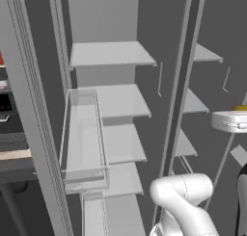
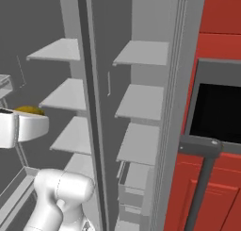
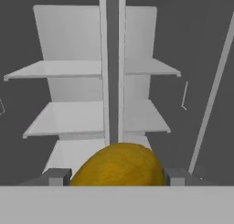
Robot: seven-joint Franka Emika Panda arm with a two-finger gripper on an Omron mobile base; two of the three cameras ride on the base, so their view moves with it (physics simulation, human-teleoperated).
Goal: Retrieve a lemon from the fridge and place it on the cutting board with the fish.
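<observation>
The dark-yellow lemon [image 3: 116,166] sits between my two finger tips [image 3: 57,176], and my gripper [image 3: 116,177] is shut on it. From the base cameras the lemon [image 2: 29,111] peeks out over the top of the white hand [image 2: 21,126], and the lemon [image 1: 240,108] is also at the right edge of the left base view. The hand hangs in front of the open grey fridge [image 1: 111,54], at about middle-shelf height and clear of the shelves. The pale shelves [image 3: 68,118] ahead are bare. The cutting board and the fish are out of view.
A clear bin [image 1: 82,134] hangs on the open left door. The fridge's upright divider [image 1: 181,85] splits its two compartments. Red cabinets with a black oven window [image 2: 219,112] and its bar handle [image 2: 202,187] stand right of the fridge.
</observation>
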